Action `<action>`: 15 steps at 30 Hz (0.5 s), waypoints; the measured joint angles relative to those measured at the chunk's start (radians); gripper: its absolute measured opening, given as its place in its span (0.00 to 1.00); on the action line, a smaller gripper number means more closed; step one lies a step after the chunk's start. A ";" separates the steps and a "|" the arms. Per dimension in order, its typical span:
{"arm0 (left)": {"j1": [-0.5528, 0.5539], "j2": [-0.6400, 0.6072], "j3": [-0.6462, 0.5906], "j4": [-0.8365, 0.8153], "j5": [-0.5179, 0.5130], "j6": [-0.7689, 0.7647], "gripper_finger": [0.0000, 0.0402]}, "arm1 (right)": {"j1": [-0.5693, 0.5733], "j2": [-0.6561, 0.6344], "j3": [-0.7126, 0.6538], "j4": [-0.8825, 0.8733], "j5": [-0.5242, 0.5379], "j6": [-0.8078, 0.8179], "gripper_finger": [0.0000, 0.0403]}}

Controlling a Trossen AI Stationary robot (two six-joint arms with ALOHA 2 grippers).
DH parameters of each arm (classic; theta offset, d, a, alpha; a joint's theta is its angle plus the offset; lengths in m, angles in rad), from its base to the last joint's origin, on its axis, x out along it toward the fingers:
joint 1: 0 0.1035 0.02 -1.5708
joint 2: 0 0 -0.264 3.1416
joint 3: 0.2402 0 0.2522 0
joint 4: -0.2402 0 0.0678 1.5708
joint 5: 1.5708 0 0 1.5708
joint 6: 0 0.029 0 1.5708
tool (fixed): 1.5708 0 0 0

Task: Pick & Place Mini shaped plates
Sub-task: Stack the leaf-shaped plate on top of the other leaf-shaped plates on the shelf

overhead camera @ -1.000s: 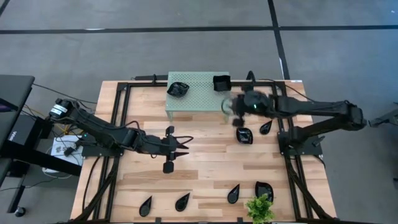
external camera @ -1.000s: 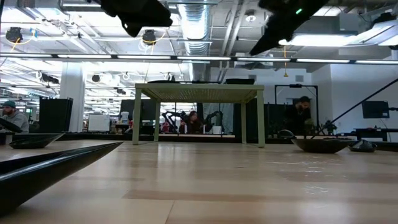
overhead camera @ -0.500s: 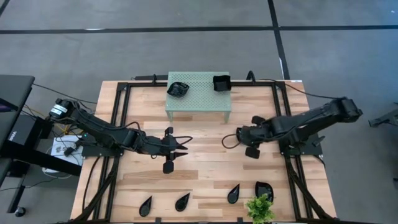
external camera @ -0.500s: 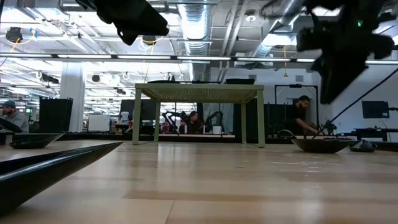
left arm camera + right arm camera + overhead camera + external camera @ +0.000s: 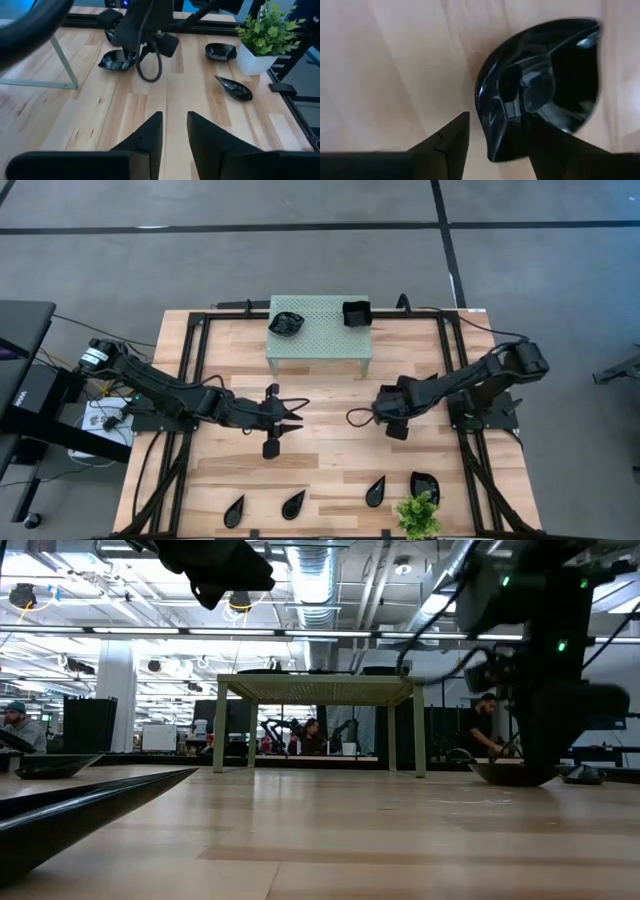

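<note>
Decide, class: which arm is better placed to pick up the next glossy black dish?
The right. Its open gripper hangs directly over a glossy black dish on the wooden table, one finger beside its rim. The left gripper hovers over bare wood with no dish between its fingers.

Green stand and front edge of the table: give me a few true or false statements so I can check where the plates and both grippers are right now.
1. Two black plates sit on the green stand. True: one near its left end, one at its right end.
2. The right gripper is over a black plate on the table, one finger either side of its rim. True.
3. The left gripper holds a plate. False: nothing is between its fingers, and it hangs over bare table.
4. The plant stands on the stand. False: it is at the table's front edge, right of centre.
5. No plates lie along the front edge. False: four do, one of them beside the plant.
</note>
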 joint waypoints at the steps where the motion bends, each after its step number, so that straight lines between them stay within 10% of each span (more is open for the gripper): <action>1: 0.000 -0.003 0.000 -0.002 0.000 0.000 0.22 | -0.002 0.016 0.000 0.000 0.003 0.000 0.42; 15: 0.000 -0.029 0.000 0.004 -0.008 0.001 0.22 | -0.014 0.033 0.000 0.002 0.015 -0.033 0.03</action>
